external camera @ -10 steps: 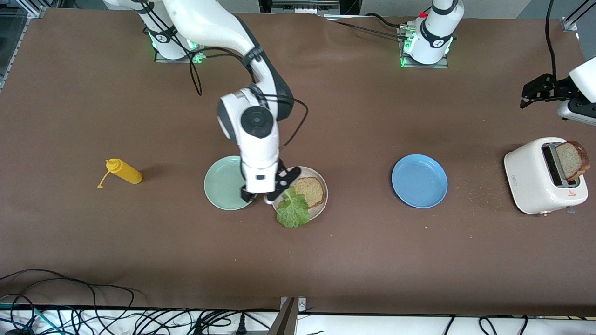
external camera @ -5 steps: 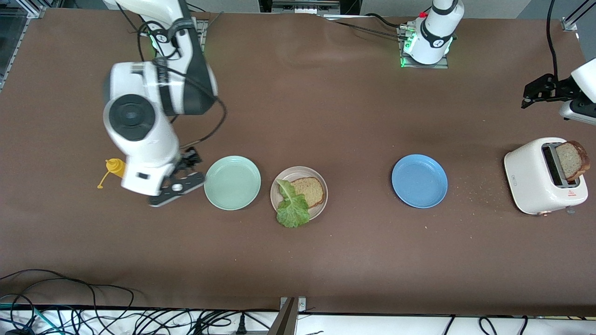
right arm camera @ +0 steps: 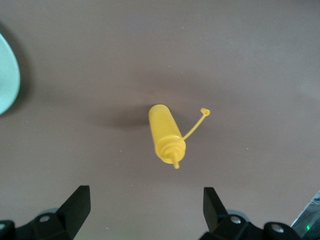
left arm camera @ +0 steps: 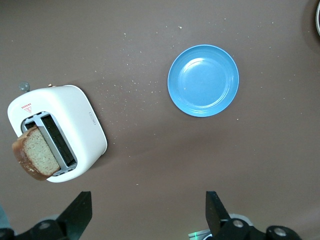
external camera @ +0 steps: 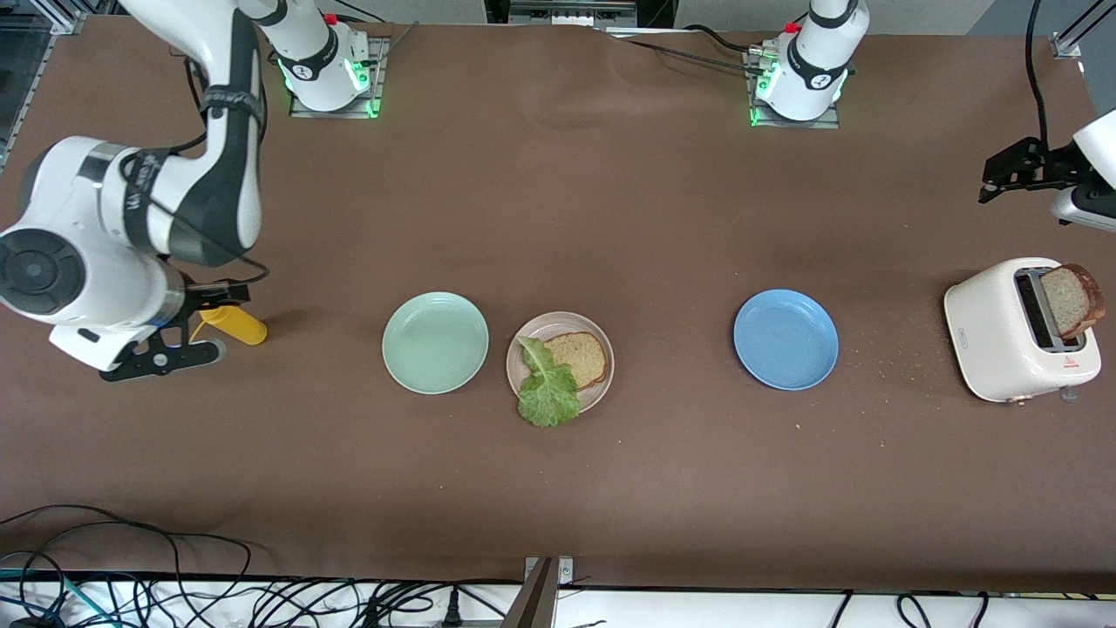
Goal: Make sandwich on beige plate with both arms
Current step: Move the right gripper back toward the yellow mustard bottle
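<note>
The beige plate (external camera: 544, 325) lies mid-table with one brown bread slice (external camera: 581, 358) on it. A ruffled green lettuce leaf (external camera: 547, 394) rests partly on that slice and hangs over the plate's rim nearer the camera. A second bread slice (external camera: 1071, 301) (left arm camera: 37, 153) sticks up from a white toaster (external camera: 1001, 336) (left arm camera: 80, 117) at the left arm's end. My right gripper (external camera: 187, 327) (right arm camera: 145, 200) hangs open and empty over a yellow squeeze bottle (external camera: 237, 324) (right arm camera: 166, 135). My left gripper (external camera: 992, 179) (left arm camera: 148, 205) waits open and empty in the air over bare table by the toaster.
A mint-green plate (external camera: 436, 342) (right arm camera: 5, 75) sits empty beside the beige plate, toward the right arm's end. An empty blue plate (external camera: 785, 339) (left arm camera: 203, 80) lies between the beige plate and the toaster. Crumbs dot the table around the toaster. Cables run along the table's front edge.
My right arm has swung away from the beige plate to over the yellow bottle, leaving the lettuce on the plate. The left arm has hardly moved.
</note>
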You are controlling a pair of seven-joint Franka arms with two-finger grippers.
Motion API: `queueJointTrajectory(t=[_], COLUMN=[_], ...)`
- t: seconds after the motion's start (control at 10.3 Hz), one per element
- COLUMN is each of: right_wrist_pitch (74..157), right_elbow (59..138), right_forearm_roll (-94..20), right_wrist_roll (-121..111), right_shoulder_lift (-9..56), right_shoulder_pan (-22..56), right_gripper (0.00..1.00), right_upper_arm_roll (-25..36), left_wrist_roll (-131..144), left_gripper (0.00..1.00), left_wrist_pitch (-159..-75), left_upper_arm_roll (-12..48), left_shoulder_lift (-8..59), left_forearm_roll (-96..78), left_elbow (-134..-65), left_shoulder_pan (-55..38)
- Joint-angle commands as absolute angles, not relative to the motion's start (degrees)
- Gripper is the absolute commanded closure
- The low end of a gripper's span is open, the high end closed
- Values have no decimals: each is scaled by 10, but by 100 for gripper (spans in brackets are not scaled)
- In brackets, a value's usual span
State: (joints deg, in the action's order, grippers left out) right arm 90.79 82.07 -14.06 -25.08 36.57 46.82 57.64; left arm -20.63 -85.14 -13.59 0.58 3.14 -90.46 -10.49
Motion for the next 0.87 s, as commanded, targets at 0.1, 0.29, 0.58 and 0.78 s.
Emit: queueJointTrajectory(t=[0.1,0.29,0.58,0.78], right_wrist_pitch=[976,980,974,968], right_elbow=[907,944,970,1014], right_forearm_roll=[-205,-281,-393,-465], right_wrist_roll=[-412,-583,-875,-1045], right_shoulder_lift=[358,356,366,366], right_shoulder_pan=[458,416,318,283], right_gripper=[0,0,0,0], right_upper_arm_roll=[628,638,639,638], left_wrist_roll=[-216,-216,-216,-216], left_gripper=[0,0,0,0], left_wrist_pitch=[-838,-838,-838,-838], left_upper_arm_roll=[-137,-137,-136,-136], left_shoulder_lift=[15,15,15,15], left_forearm_roll=[16,17,16,16], left_elbow=[-885,-885,-885,-885], left_shoulder_pan=[-99,-99,-101,-101])
